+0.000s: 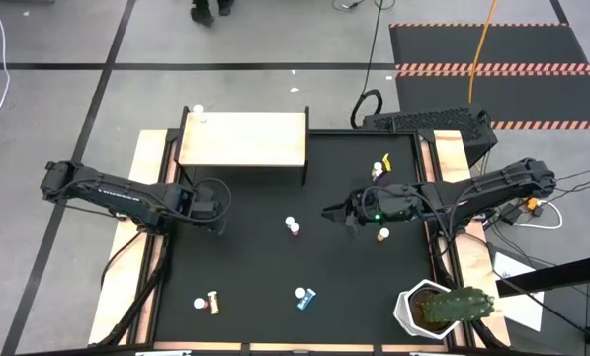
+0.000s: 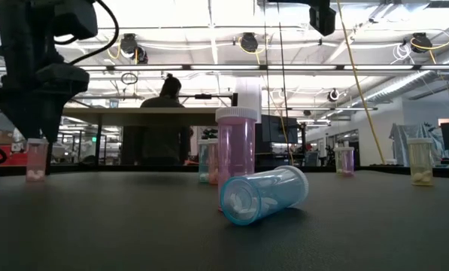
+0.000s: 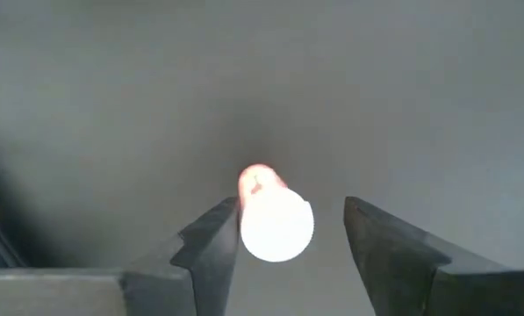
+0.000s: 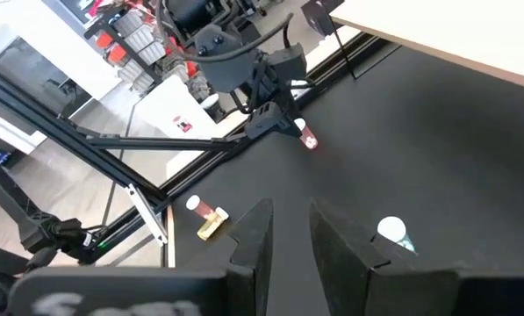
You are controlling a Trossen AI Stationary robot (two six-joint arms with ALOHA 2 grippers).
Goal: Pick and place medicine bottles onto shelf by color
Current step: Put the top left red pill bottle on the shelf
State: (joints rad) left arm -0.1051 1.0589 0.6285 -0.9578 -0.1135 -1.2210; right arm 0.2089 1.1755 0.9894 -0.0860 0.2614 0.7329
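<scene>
We take the step in hand to be the grasp of one pink bottle, which stands upright on the bench a little out from the shelf, off its left front corner. The left gripper hangs straight above it, released, with one finger close against the white cap and the other standing apart.

To do this well, we would shift the gripper slightly so the cap sits midway between the fingers. We would then lower it until the pads reach the body below the cap and close gently (a bottle this small and light tips or squirts out easily if one finger arrives first). After that comes a clean vertical lift before heading for the shelf.

The right gripper waits out from the shelf's right front corner, its fingers only a little parted and holding nothing.

As for counts, there is one shelf and one potted cactus at the bench corner farthest from the shelf. We count at least ten bottles:
- the pink one under the left gripper
- a red one and a teal one out from the shelf's front edge
- two yellowish ones by the right arm
- a tan one and a blue one, both lying down far from the shelf, each with an upright one beside it
- one white-capped bottle at the shelf's far left corner, colour not clear
</scene>
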